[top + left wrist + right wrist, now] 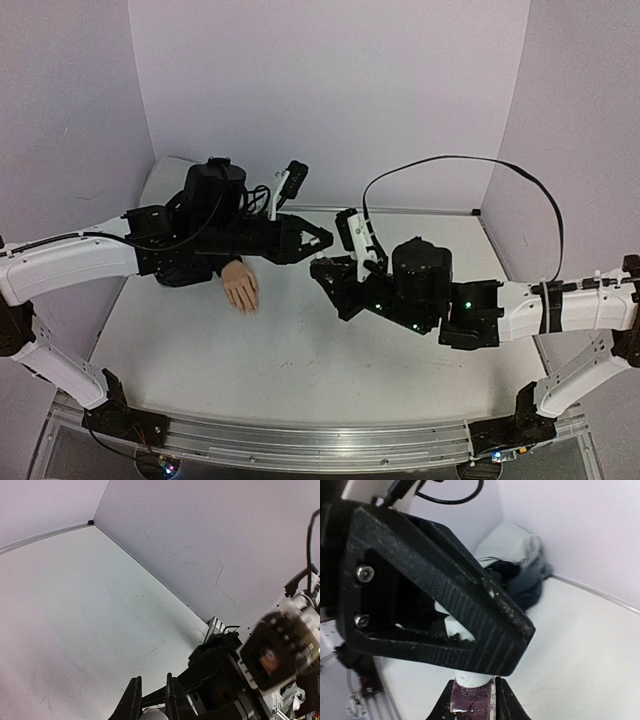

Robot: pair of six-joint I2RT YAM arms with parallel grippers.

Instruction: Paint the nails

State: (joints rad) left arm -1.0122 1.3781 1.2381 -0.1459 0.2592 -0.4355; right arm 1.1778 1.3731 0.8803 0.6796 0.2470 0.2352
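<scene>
The peach mannequin hand (241, 288) lies on the table, fingers toward me, its black sleeve under my left arm. The nails are too small to make out. My left gripper (322, 240) and right gripper (318, 268) meet in mid-air to the right of the hand. In the right wrist view my right gripper (476, 684) is shut on the purple nail-polish bottle (470, 704). Its white cap (469, 679) runs up into the ribbed black fingers (490, 620) of my left gripper. In the left wrist view my left gripper (152, 680) is shut on the cap's rounded white top (153, 714).
White walls close the table (300, 350) at the back and both sides. A heap of white and dark cloth (520, 562) lies by the back wall. A black cable (460, 160) arcs above the right arm. The right arm's body (240, 680) fills the left wrist view's lower right.
</scene>
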